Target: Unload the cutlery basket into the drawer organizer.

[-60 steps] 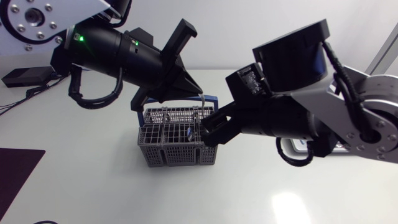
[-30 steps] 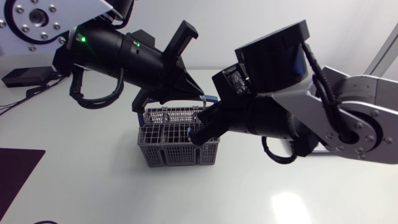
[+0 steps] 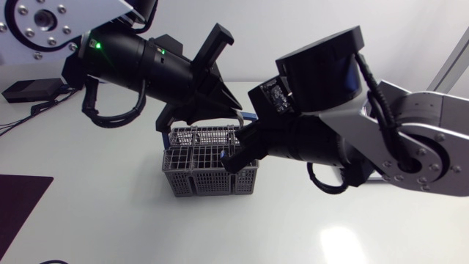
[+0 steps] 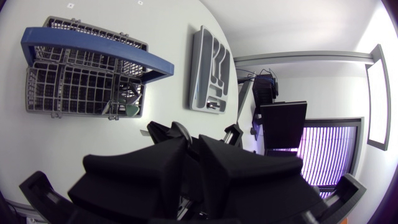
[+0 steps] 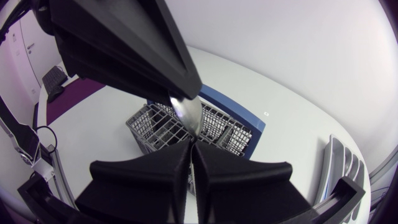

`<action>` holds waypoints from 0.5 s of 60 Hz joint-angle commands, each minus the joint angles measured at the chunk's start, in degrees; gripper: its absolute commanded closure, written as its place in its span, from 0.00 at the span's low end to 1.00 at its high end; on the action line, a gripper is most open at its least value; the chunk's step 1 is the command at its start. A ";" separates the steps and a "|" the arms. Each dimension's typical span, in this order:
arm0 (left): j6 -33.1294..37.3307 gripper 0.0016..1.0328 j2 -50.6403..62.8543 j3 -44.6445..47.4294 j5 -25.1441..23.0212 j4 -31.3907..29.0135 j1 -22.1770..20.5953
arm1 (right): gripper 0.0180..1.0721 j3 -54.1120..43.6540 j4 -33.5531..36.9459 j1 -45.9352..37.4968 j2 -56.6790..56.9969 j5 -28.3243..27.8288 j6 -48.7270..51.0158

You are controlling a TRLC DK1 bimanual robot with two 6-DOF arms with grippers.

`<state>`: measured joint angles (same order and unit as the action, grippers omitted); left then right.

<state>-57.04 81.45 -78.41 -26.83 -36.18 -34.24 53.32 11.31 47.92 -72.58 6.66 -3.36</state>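
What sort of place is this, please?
Probably a robotics lab bench, not a kitchen: left arm and right arm over a plain white table, cutlery basket and drawer organizer loose on it.

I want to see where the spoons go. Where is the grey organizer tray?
In the left wrist view the organizer tray lies flat on the table, apart from the cutlery basket, just past its blue handle.

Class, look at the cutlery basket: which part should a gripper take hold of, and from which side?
Probably the blue handle, from above, with the fingers closing across the bar. It is a slim bar spanning the length of the cutlery basket, while the mesh walls look too far apart to pinch.
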 commanded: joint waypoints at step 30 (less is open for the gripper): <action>0.08 0.05 0.82 -10.45 2.04 -3.81 2.60 | 0.94 -6.39 9.52 -7.84 12.11 -9.64 5.90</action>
<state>-56.97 81.45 -86.52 -25.23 -38.61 -32.47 48.45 19.40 43.44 -63.29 -1.06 0.56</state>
